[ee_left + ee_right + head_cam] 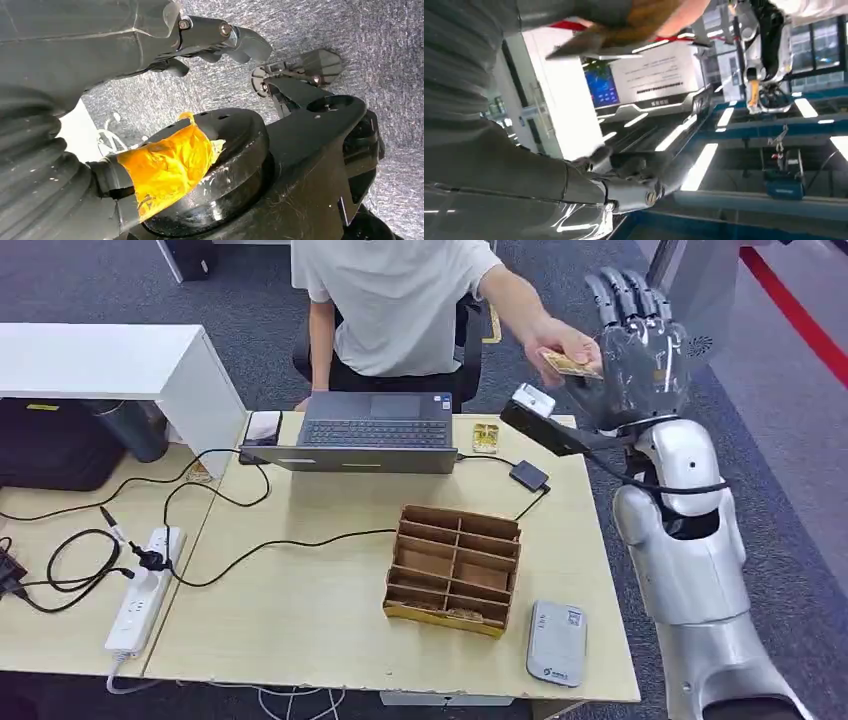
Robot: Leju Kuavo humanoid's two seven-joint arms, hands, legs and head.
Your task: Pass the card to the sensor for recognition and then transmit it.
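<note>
One card [572, 365] sits between the person's hand [553, 340] and the raised right hand [640, 350], whose fingers are spread and grasp nothing; an early release could drop it beside the table [330, 640].

Light wooden table [330, 630] on grey carpet floor [780, 440]. White cabinet [150, 365] abuts the table's far left corner. Red barrier belt [795, 310] runs well beyond the table's right side. Black office chair [468, 335] sits behind the table. Right wrist view: long ceiling light strips [699, 167], glass partitions.
</note>
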